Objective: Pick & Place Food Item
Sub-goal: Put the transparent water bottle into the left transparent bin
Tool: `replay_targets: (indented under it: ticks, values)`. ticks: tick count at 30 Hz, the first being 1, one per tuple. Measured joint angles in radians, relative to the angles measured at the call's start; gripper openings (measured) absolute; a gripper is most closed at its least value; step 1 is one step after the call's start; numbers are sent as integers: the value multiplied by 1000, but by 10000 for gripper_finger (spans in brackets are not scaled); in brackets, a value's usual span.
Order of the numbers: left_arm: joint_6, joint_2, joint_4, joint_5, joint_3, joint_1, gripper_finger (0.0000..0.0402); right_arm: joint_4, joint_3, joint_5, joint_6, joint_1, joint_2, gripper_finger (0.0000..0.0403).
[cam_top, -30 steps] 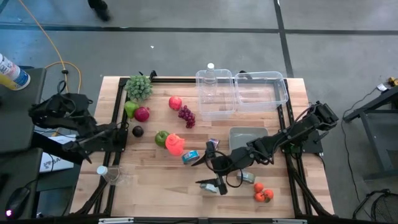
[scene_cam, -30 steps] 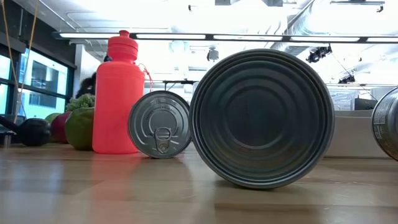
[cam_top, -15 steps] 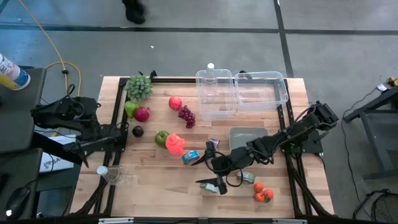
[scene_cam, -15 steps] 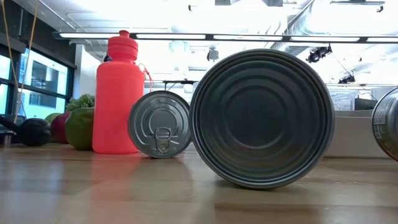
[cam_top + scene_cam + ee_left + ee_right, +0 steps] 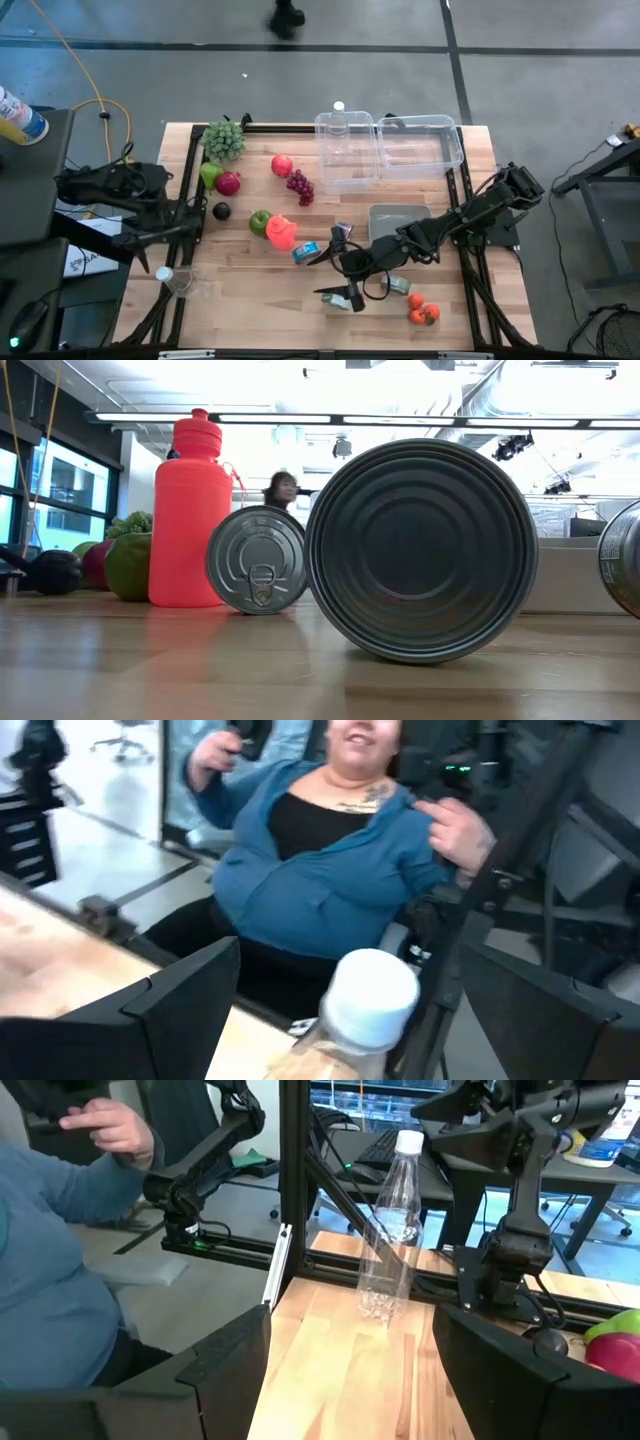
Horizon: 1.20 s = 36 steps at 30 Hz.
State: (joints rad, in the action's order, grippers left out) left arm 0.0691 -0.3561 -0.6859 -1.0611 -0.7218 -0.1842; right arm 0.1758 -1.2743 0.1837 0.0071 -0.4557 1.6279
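Toy food lies on the wooden table (image 5: 250, 310): green grapes (image 5: 224, 140), a pear (image 5: 209, 175), a red apple (image 5: 229, 183), purple grapes (image 5: 299, 186), a green apple (image 5: 260, 221) and tomatoes (image 5: 422, 312). My right gripper (image 5: 325, 255) (image 5: 352, 1320) hangs open above the table's middle, pointing toward the left edge, with nothing between its fingers. My left gripper (image 5: 150, 263) (image 5: 350, 948) stands open beside the table's left edge. It points at the clear bottle (image 5: 175, 281) (image 5: 368, 1000) at the near left corner and stays apart from it.
Two clear bins (image 5: 345, 150) (image 5: 420, 145) stand at the far edge, a grey tray (image 5: 398, 220) right of centre. A red bottle (image 5: 281, 232) (image 5: 192, 510) and cans (image 5: 305, 252) (image 5: 420, 550) lie mid-table. A person (image 5: 330, 850) sits beyond the near left corner.
My left arm has sunk and drawn a little toward the table's near edge, its wrist swinging round, fingers still open. A person has walked rightward past the table's far side.
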Motion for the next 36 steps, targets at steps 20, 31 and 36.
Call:
replay_targets:
  ticks: [20,31,36]
  values:
    - [-67,-105,85,345,6,-393,362,1,0,0,42,0,0,270]
    - [-93,-155,97,474,6,-524,362,1,0,0,42,0,0,270]
    - [-120,-155,95,474,6,-525,362,1,0,0,42,0,0,270]
